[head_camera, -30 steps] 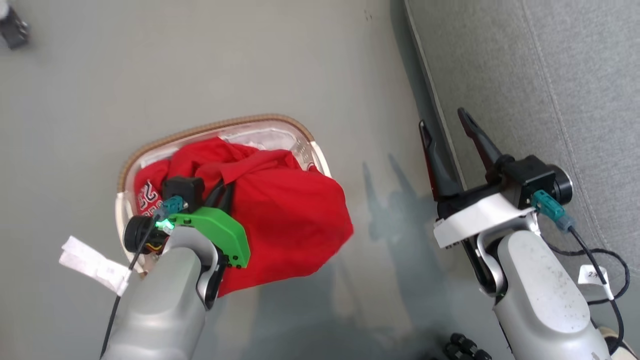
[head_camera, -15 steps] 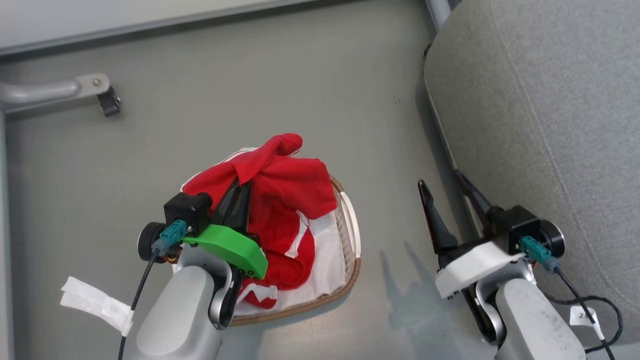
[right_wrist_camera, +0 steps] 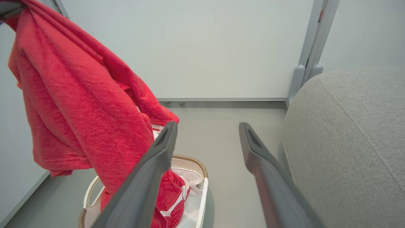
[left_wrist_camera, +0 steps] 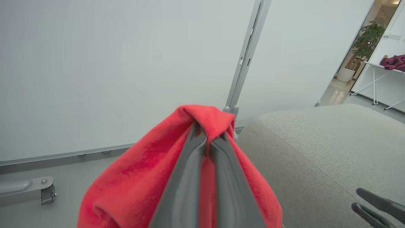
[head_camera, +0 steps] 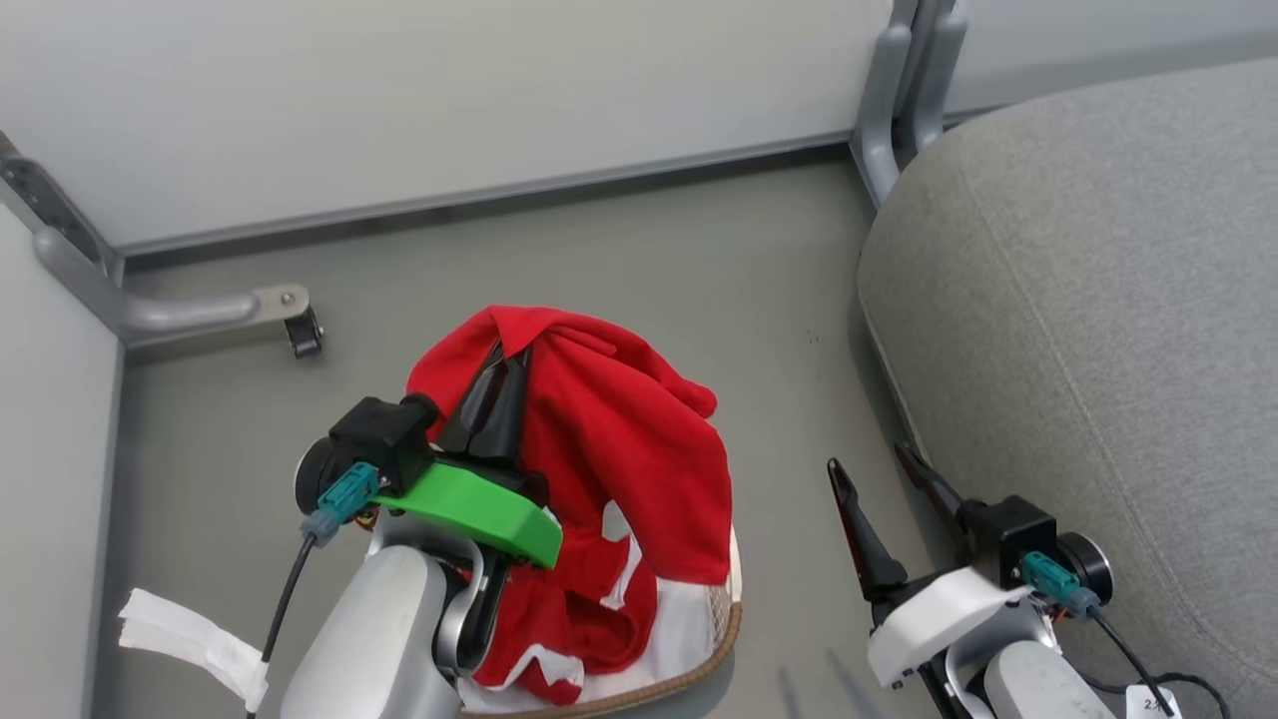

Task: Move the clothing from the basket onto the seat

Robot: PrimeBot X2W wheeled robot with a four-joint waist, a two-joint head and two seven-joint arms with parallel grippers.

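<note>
Your left claw (head_camera: 504, 359) is clamped shut on a fold of the plain bright red fabric garment (head_camera: 629, 449). It pinches near the top, so the rest hangs in a long drape above the oval white perforated plastic basket with the brown braided rim (head_camera: 724, 649). That high pinch looks meant to bring the hem clear of the rim before you carry it across. From the right wrist view I cannot tell whether the lowest folds are free of the basket yet.

The second piece, a red jersey with white trim (head_camera: 589, 609), lies in the basket on a flat white cloth sheet (head_camera: 689, 614).

Your right claw (head_camera: 867, 457) stands wide open and holds nothing. It is low, just beside the front edge of the large grey woven-fabric seat cushion (head_camera: 1098, 320) and well apart from the hanging garment. I judge it is moving to take hold of the garment too.

The seat is to the right of the basket and rises above it, so the garment needs height to reach it.

The basket stands on a smooth grey floor (head_camera: 619, 240). Pale partition panels (head_camera: 399, 100) close the space behind, joined by a grey metal post (head_camera: 904, 90), with a castor foot (head_camera: 300, 335) at the left.
</note>
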